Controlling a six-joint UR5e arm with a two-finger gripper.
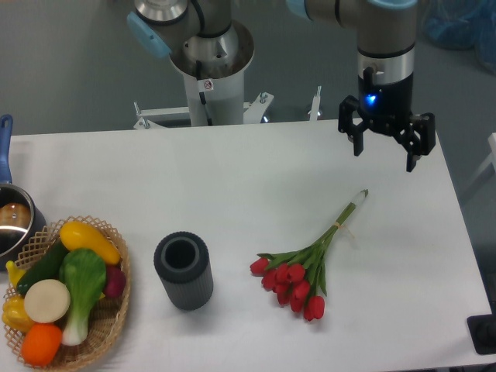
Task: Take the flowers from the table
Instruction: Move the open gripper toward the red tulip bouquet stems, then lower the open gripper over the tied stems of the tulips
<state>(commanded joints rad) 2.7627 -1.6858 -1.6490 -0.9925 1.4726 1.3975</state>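
On the smooth white table (232,178), slim-stemmed flowers (306,267) lie (hand (385,153) spread above).

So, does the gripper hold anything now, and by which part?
Nothing is held: the black two-finger gripper is open, and the red tulips lie apart from it.

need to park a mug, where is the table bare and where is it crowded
Bare: the wide back strip of the table behind the grey cup and flowers, and the right edge beyond the stems. Crowded: the left end, with the basket and pot.
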